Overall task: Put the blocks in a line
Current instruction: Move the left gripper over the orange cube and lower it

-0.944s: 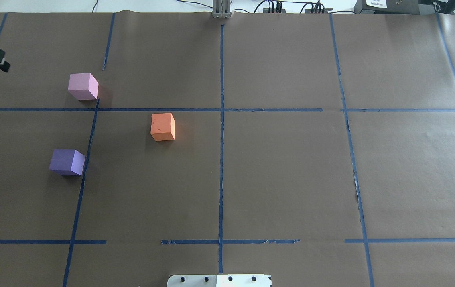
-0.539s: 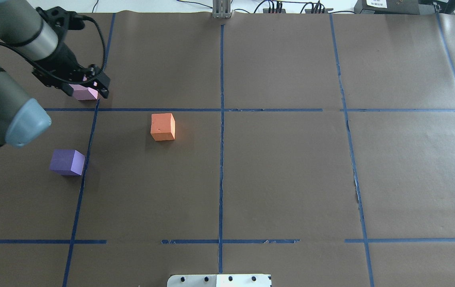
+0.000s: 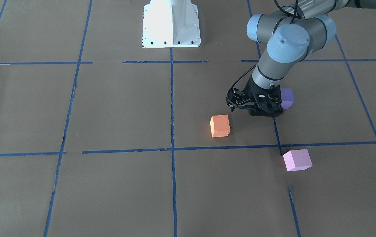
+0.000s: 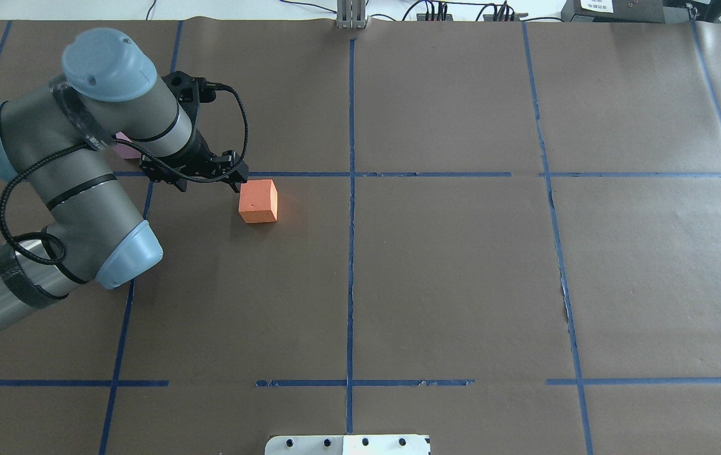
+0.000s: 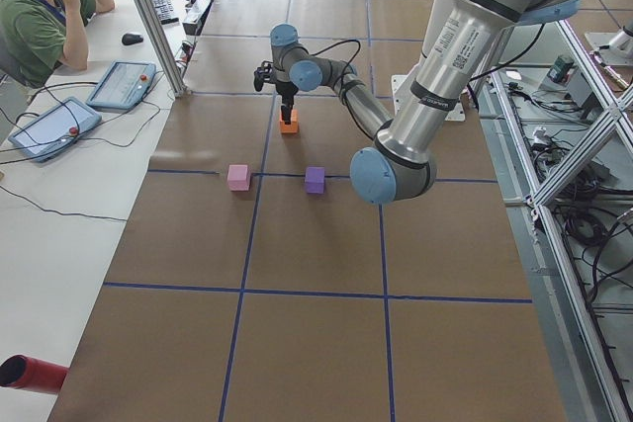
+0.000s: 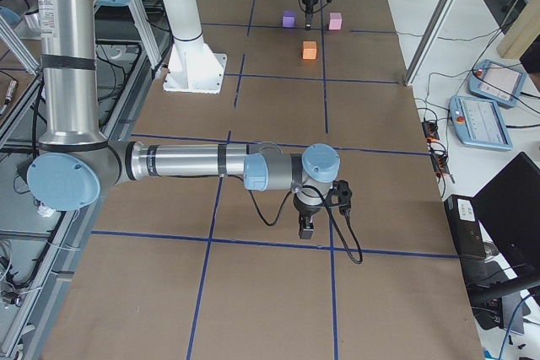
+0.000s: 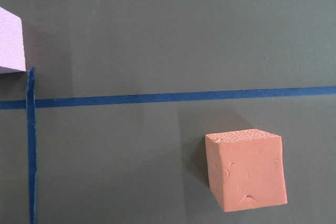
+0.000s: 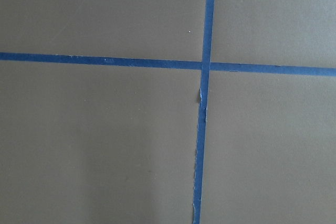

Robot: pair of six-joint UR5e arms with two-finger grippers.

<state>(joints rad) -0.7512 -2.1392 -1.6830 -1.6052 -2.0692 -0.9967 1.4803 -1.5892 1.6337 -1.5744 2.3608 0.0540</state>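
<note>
The orange block sits left of the table's centre; it also shows in the front view and the left wrist view. The pale pink block stands farther out, mostly hidden by the arm in the overhead view. The dark purple block is partly behind the gripper and hidden in the overhead view. My left gripper hovers just left of the orange block, open and empty, also seen in the front view. My right gripper hangs over bare table far from the blocks; it is empty, but I cannot tell whether it is open.
Blue tape lines split the brown paper table into a grid. The white robot base plate is at the robot's edge. A person sits at a desk with tablets beyond the far edge.
My left arm has swung in from the far left, passed over the pink block and now hangs beside the orange block. The arm now covers the purple block from overhead. No block has moved.
</note>
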